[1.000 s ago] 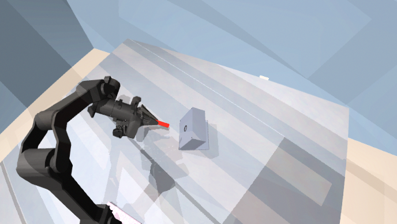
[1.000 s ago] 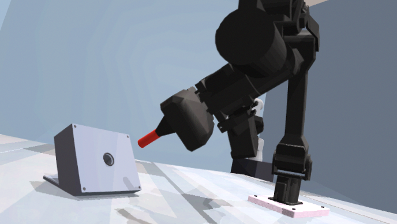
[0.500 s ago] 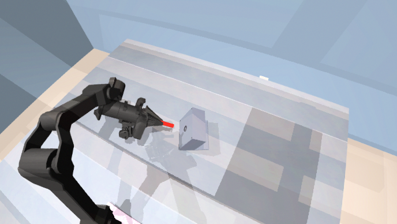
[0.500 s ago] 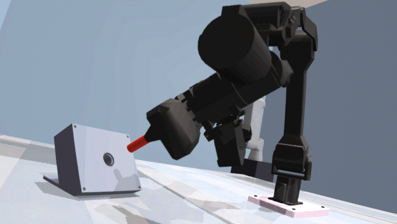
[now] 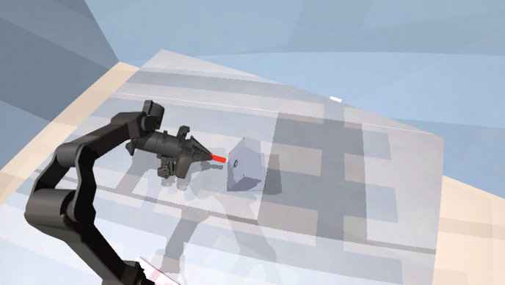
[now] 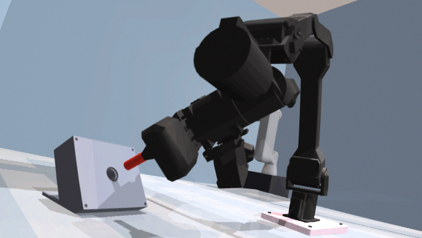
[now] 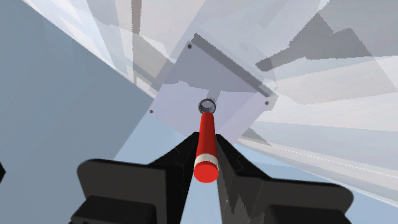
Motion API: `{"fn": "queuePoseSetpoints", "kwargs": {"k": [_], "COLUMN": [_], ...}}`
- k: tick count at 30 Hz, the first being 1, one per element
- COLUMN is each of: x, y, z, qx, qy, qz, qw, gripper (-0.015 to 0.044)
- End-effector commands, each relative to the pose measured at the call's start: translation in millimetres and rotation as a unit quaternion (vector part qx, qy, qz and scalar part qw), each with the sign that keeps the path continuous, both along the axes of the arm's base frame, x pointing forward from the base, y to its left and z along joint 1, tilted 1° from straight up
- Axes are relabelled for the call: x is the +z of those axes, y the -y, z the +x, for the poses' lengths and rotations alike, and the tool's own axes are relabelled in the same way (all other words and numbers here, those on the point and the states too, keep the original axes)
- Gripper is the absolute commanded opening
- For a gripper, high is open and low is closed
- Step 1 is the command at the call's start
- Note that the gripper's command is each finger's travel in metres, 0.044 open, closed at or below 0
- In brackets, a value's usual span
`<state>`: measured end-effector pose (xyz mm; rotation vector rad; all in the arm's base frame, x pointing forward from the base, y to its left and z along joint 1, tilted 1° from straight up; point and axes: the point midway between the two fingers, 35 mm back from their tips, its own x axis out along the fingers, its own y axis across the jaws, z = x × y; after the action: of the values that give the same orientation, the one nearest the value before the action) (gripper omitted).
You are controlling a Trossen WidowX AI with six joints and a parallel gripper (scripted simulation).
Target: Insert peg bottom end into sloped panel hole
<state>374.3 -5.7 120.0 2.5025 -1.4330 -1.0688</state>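
Observation:
The red round peg (image 5: 219, 159) (image 6: 134, 161) (image 7: 206, 137) is held tilted in the air, its free end pointing at the panel. My gripper (image 5: 211, 156) (image 6: 146, 156) (image 7: 206, 137) is shut on the peg. The sloped panel (image 5: 252, 158) (image 6: 95, 159) (image 7: 180, 95) is a pale grey block on the table. Its round hole (image 5: 235, 163) (image 6: 112, 173) (image 7: 207, 106) is near the middle of the face. The peg's free end is a short way off the face, outside the hole. In the wrist view it appears just below the hole, nearly in line with it.
The panel's base plate (image 6: 50, 196) sticks out behind the block. The arm's pink and white mounting plate (image 6: 328, 227) (image 5: 155, 272) is on the table. A pale grey arm (image 6: 269, 141) on a dark box (image 6: 267, 182) stands in the background.

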Motion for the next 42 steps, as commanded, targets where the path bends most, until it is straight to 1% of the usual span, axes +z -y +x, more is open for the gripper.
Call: {"fn": "queuePoseSetpoints", "kwargs": {"k": [1,23,42], "x": [-1.7,-15.2,-13.8], "y": [3.0,22.2,21.2], "z": [0.2,8.0,8.2], "qx": [0.001,0.002,0.001], "qy": [0.001,0.004,0.007], "qz": [-0.005,-0.007,-0.006], "qw": [1.0,1.0,1.0], "gripper": [0.0,0.0,0.0]}}
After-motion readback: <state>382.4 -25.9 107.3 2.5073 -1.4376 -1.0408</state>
